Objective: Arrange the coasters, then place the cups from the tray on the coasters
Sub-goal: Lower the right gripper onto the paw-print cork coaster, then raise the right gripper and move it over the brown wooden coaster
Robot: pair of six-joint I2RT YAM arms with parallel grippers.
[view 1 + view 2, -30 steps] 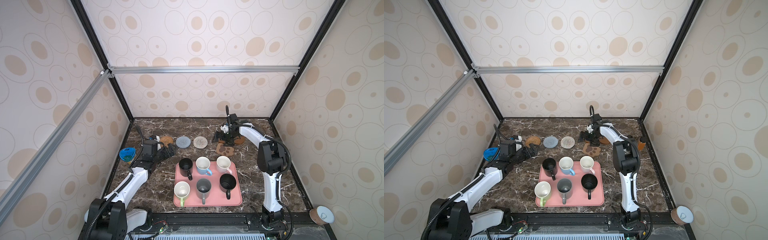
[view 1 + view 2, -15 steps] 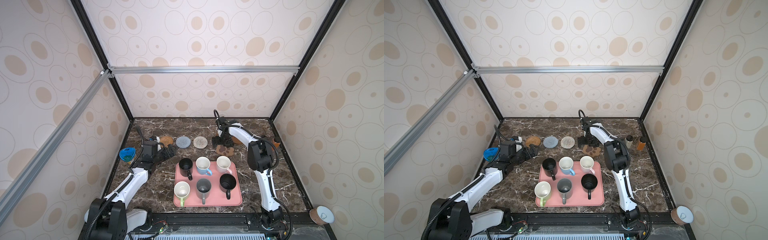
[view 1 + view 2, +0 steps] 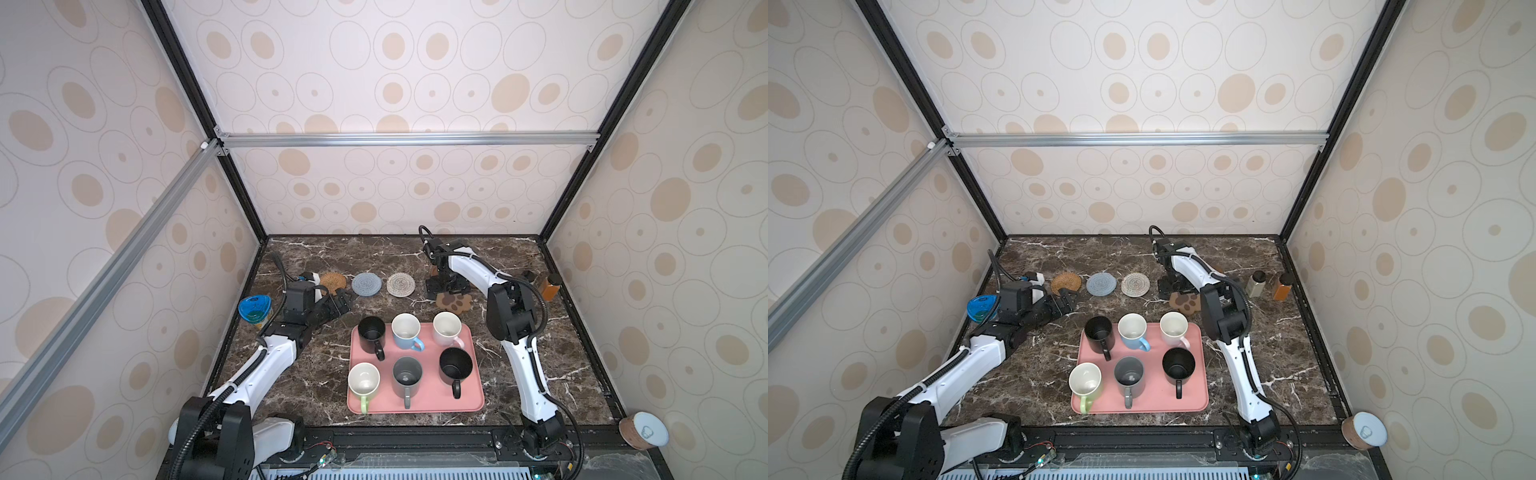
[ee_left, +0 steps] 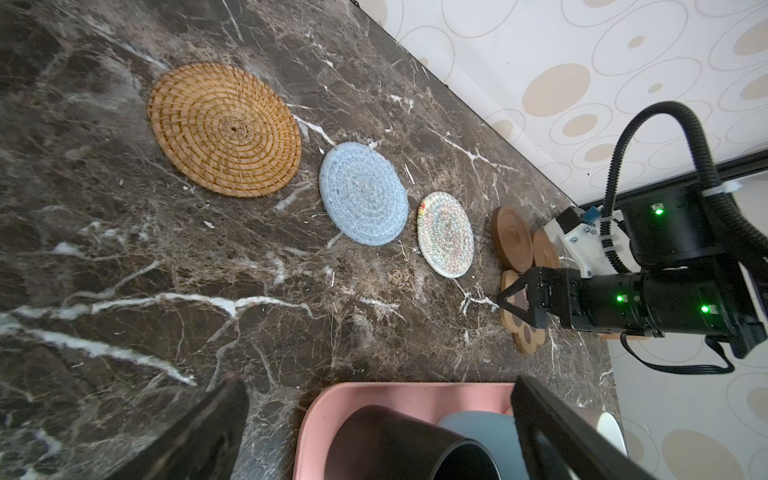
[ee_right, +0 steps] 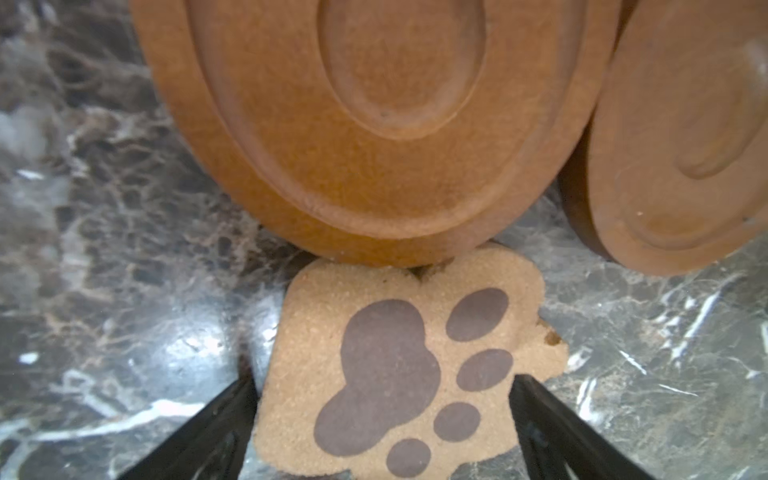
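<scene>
in both top views the rattan coaster, blue-grey coaster and cream coaster lay in a row on the surface; all six cups stood on the tray. the left hand hung open and empty. in the left wrist view the two wooden discs sat bunched together. in the right wrist view the right hand was open astride the paw coaster; those three and every cup seemed left to place.

Bright even light, soft shadows, blurred close-up edges
</scene>
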